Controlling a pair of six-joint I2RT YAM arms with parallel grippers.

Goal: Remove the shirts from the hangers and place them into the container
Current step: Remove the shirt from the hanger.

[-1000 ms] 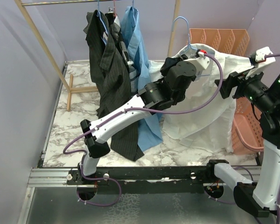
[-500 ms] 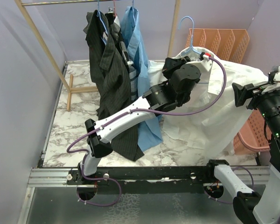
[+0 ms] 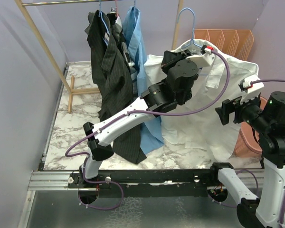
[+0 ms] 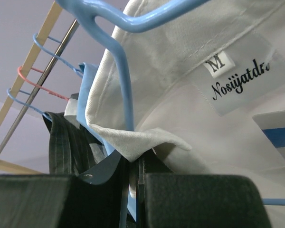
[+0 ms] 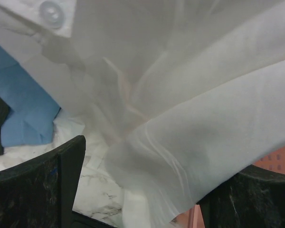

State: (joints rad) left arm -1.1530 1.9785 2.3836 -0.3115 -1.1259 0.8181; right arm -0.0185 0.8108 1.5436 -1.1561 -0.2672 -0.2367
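Top external: your left end effector [image 3: 198,49] is raised at the collar of the white shirt [image 3: 204,118], right at the base of the light blue hanger [image 3: 186,23], whose hook points up free of the wooden rack [image 3: 52,52]. The shirt drapes from there down to the marble tabletop [image 3: 71,128] and out to the right over the pink basket [image 3: 249,137]. Your right end effector [image 3: 228,111] sits low against the shirt's right side, just in front of the basket. The pinstriped shirt [image 3: 116,85] and the blue shirt [image 3: 137,52] hang on the rack.

Left wrist: your left end effector [image 4: 133,173] is clamped on the light blue hanger [image 4: 123,80], its wire running down between the closed jaws, with a fold of the white shirt's collar [image 4: 142,142] lying just above them. The size label [image 4: 217,64] reads M.

Right wrist: your right end effector [image 5: 142,190] stands wide open. The white shirt [image 5: 190,95] hangs loosely between its fingers [image 5: 42,185], unpinched, with the tabletop [image 5: 97,171] below.
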